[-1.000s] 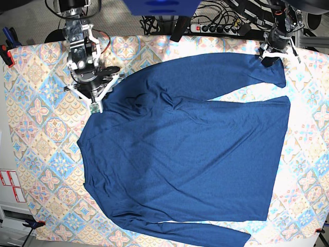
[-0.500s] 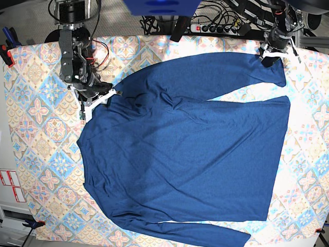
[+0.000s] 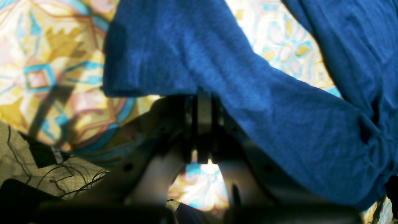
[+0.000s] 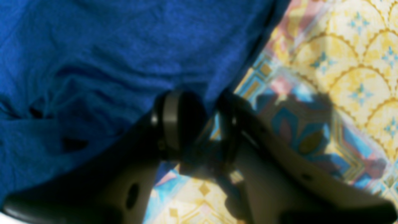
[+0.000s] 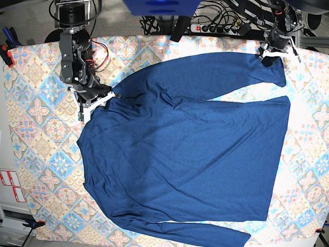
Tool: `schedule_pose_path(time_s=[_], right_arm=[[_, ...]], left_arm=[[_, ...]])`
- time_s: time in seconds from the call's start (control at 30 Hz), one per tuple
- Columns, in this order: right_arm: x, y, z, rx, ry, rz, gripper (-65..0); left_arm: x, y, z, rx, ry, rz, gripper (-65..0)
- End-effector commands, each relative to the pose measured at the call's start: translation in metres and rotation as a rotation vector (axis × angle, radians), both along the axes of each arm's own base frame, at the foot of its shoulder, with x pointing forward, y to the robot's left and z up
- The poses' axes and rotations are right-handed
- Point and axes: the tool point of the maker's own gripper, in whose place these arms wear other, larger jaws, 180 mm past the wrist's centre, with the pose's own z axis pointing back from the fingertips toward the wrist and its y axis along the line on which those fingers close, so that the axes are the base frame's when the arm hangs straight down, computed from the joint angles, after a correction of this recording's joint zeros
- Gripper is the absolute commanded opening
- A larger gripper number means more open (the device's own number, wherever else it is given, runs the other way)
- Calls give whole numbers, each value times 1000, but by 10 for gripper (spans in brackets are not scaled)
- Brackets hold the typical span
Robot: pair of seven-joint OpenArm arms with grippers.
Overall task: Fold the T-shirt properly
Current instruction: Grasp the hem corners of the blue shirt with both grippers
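The dark navy T-shirt (image 5: 190, 149) lies spread flat on the patterned tablecloth, with one long sleeve reaching to the back right and the other along the front edge. At the end of the back sleeve my left gripper (image 5: 271, 55) is shut on the cuff. In the left wrist view its jaws (image 3: 203, 99) are pressed together under the blue fabric (image 3: 217, 62). My right gripper (image 5: 96, 105) is low at the shirt's left shoulder edge. In the right wrist view it (image 4: 199, 118) stands open, with the fabric's (image 4: 93, 46) edge dipping between its fingers.
The tablecloth (image 5: 41, 128) covers the table; its left edge runs by red-and-white labels (image 5: 10, 185). A power strip with cables (image 5: 216, 25) lies behind the table's back edge. A blue object (image 5: 159, 6) hangs over the back middle.
My right gripper has turned and come down from above the shirt's shoulder to its edge, still open. The left gripper and the sleeve have not moved.
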Motion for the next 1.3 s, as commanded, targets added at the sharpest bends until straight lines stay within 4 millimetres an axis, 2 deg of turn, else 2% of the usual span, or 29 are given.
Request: schedule_pose_path(time_s=[0.0,0.2,0.4,0.63,0.77,0.9,1.03,1.27], right_arm=[[0,-2,0,-5,13,1,-462],[0,0,0,-4,12,8,-480],[0,-2,0,-5,11,2,-649],[6,-1,9,-6,-18,5,-648],[15,1,28,-8,-74,16,-648],[3,3,27,-10,-67,23,-648],[-2,1,31,-13,-75,20,-648],[1,-13,38,-23,-96,-17,-648]], left_arm=[[3,6,6,14,-21,0,-650],[3,6,6,14,-21,0,-650],[3,6,7,15,-23,1,-650],[3,7,7,16,-24,2,-650],[3,7,7,16,-22,0,-650],[3,7,7,18,-23,-1,-650],[0,8,8,22,-21,-3,-650],[3,10,10,28,-28,-3,-650]])
